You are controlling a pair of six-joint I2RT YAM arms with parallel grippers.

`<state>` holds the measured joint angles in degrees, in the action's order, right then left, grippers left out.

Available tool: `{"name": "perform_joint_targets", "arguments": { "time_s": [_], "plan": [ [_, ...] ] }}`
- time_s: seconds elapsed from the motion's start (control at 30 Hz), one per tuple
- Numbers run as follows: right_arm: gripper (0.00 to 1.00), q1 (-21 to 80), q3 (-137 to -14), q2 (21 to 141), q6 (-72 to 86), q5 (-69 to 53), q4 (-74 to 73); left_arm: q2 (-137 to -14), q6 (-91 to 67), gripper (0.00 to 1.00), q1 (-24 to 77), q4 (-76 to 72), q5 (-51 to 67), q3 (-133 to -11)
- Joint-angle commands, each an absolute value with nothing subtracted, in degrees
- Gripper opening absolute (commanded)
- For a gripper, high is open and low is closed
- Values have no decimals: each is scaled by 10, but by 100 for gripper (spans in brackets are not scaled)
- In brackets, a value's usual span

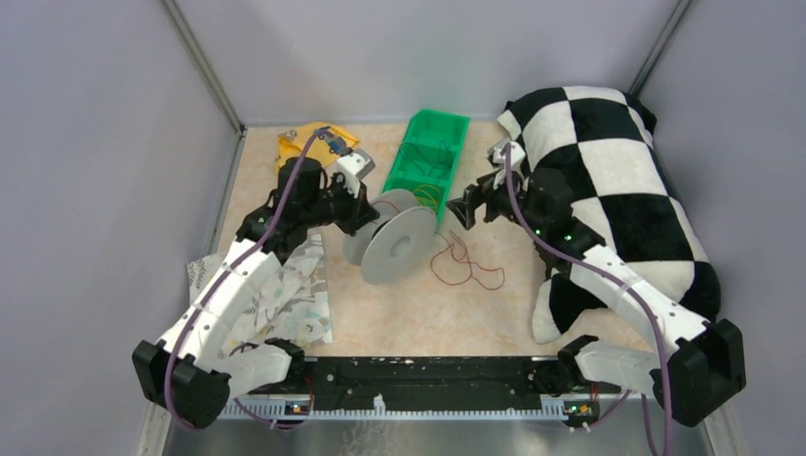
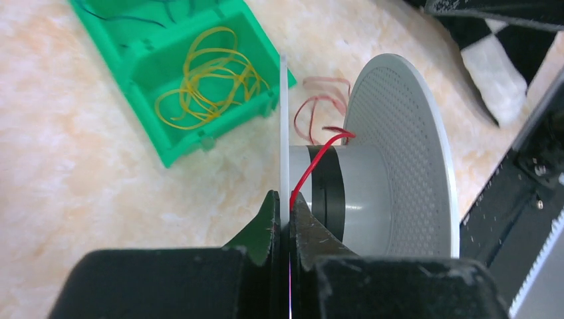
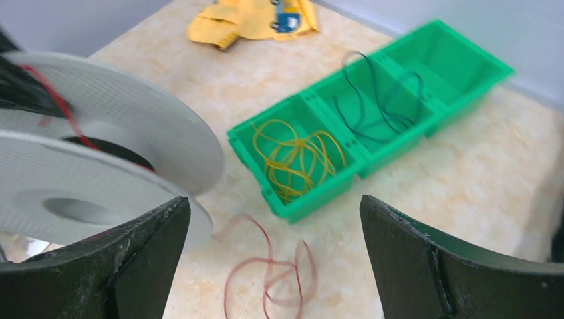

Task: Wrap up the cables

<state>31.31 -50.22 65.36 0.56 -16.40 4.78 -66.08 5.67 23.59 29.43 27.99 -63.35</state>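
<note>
The grey spool (image 1: 399, 245) hangs tilted in the air left of centre. My left gripper (image 1: 366, 214) is shut on the thin edge of its rear flange (image 2: 284, 133). The thin red-brown cable (image 2: 312, 166) comes out between that flange and one finger and runs over the hub. The rest of the cable (image 1: 466, 266) lies in loose loops on the table right of the spool (image 3: 113, 113). My right gripper (image 1: 466, 211) hovers open high above the table, its fingers wide apart and nothing between them.
A green divided bin (image 1: 428, 157) stands behind the spool, with a yellow wire bundle (image 2: 206, 80) and a dark wire (image 3: 379, 100) in its compartments. A yellow packet (image 1: 309, 142) lies at back left, a checkered pillow (image 1: 608, 171) at right, a patterned cloth (image 1: 295, 294) under the left arm.
</note>
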Motion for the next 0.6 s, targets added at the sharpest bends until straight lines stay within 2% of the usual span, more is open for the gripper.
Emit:
{"name": "perform_joint_targets", "arguments": {
  "time_s": [0.0, 0.13, 0.33, 0.57],
  "plan": [
    [99, 296, -477, 618, 89, -83, -27, -608, 4, 0, 233, 240, 216, -672],
    [99, 295, -448, 599, 131, -98, -59, -573, -37, 0, 233, 246, 185, -672],
    [99, 303, -356, 550, 191, -115, -11, -524, -80, 0, 233, 267, 158, -661],
    [99, 406, -292, 532, 211, -59, 67, -499, -136, 0, 233, 267, 142, -661]
  ]
}}
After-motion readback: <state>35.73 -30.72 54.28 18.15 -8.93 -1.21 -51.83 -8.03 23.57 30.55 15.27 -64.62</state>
